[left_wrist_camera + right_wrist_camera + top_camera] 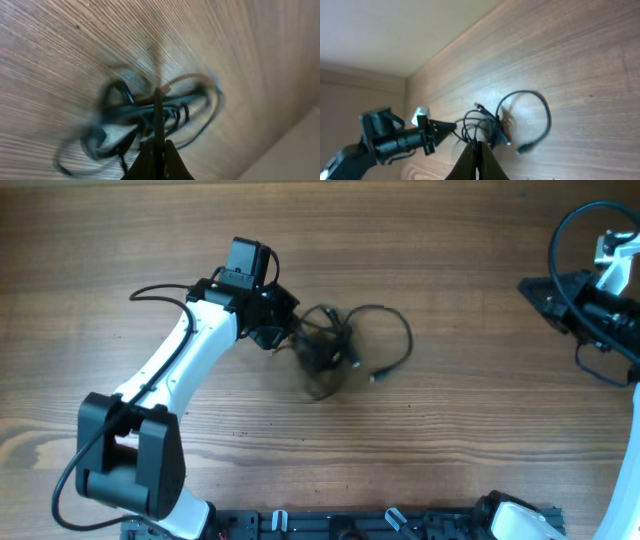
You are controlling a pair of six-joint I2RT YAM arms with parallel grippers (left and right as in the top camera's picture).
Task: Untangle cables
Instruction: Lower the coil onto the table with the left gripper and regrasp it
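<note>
The cables (335, 345) lie as a tangled black bundle near the table's middle, with one loop (400, 330) spreading right and a metal-tipped plug (378, 377) below it. My left gripper (293, 332) is at the bundle's left edge. In the left wrist view, my left gripper (159, 149) is shut on a thin black cord that runs up from between its fingers into the blurred bundle (145, 112). My right gripper (527, 287) stays far right, well apart from the cables. In the right wrist view, my right gripper (478, 146) is shut on nothing, with the cables (492, 125) far beyond it.
The wooden table (460, 450) carries only the bundle. The left arm's own thicker wire (150, 292) loops out to the left. A black rail with white clips (350, 525) runs along the front edge. The right arm's wires (570, 240) curve at the far right.
</note>
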